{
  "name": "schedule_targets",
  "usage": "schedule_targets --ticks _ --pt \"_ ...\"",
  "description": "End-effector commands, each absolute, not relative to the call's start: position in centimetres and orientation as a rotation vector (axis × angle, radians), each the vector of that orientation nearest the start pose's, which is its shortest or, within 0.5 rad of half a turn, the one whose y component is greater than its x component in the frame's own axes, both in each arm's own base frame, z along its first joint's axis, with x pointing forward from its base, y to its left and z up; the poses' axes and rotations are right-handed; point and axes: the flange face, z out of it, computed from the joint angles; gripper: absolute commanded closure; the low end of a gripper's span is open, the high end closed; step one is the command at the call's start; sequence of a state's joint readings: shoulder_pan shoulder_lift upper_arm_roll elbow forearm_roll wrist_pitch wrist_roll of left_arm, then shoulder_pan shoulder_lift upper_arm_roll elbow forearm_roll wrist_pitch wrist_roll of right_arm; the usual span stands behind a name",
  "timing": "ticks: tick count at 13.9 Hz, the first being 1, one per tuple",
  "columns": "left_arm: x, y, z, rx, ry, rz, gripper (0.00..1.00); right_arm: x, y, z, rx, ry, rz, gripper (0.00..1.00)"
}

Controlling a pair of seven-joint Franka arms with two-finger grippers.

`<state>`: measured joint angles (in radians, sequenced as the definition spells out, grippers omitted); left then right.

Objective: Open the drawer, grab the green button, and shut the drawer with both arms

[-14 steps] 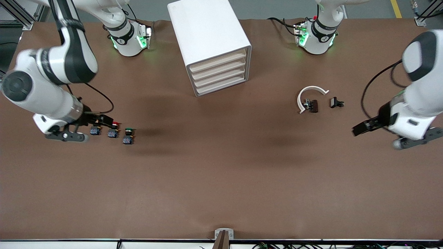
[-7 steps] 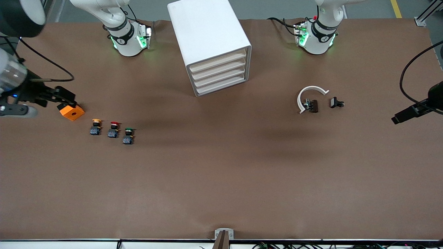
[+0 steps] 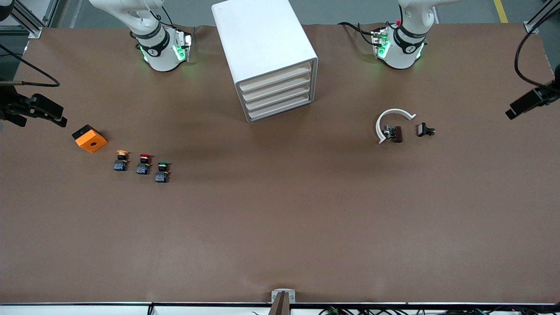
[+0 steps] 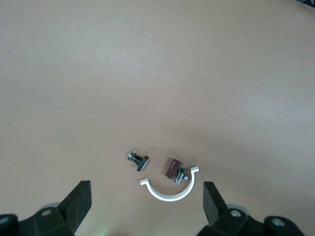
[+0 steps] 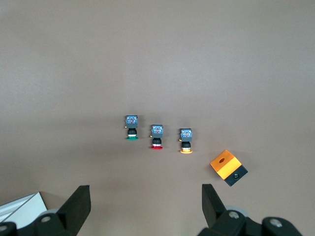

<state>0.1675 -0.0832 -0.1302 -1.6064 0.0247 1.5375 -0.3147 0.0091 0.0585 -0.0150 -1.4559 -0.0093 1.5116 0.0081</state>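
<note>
The right tool point(image 3: 41, 114) hangs high at the bench's edge, fingers point(image 5: 78, 200) spread. The left tool point(image 3: 527, 103) likewise, fingers point(image 4: 78, 197) apart.

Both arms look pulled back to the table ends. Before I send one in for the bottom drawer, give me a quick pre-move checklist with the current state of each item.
1. All four drawers of the cabinet shut, including the bottom drawer: ok.
2. Left gripper open and holding nothing, up over the left arm's end of the table: ok.
3. Right gripper open and holding nothing, up over the right arm's end: ok.
4. Green button in sight, on the table beside the red button, not in a drawer: ok.
5. Table directly in front of the drawer fronts free of parts: ok.
6. Whether the drawer front has a handle to grip: cannot tell.
</note>
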Motion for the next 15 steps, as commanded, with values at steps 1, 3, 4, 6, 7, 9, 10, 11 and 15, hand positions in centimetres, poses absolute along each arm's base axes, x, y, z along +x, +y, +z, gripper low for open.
schedule_targets --ticks 1,3,4,6,7,9,10,11,15 --pt "49.9 1.4 64.7 -3.072 -0.4 -0.028 0.0 57.2 -0.2 64.3 -3.157 0.004 0.012 0.0" --pt "49.2 0.5 64.1 -3.074 -0.327 -0.013 0.0 57.2 -0.5 64.3 -3.158 0.012 0.01 0.0" --pt "49.3 -0.2 63.9 -3.072 -0.294 -0.008 0.0 57.2 -0.8 64.3 -3.158 0.019 0.01 0.0" --pt "49.7 -2.5 63.1 -3.059 -0.241 0.012 0.0 57.2 -1.0 64.8 -3.168 0.023 -0.005 0.0" --pt "49.9 -2.5 63.0 -3.059 -0.243 0.012 0.0 57.2 -1.0 65.3 -3.163 0.025 -0.024 0.0" --pt "50.2 -2.4 63.3 -3.062 -0.24 0.005 0.0 57.2 -1.1 65.4 -3.16 0.027 -0.026 0.0" --pt "51.0 -2.7 63.4 -3.068 -0.232 0.002 0.0 57.2 -1.1 65.4 -3.16 0.024 -0.026 0.0" --pt "51.8 -2.6 63.6 -3.072 -0.232 0.014 0.0 57.2 -1.1 65.4 -3.16 0.027 -0.026 0.0" --pt "52.1 -2.4 64.2 -3.075 -0.245 0.026 0.0 57.3 -1.1 65.3 -3.16 0.029 -0.024 0.0"
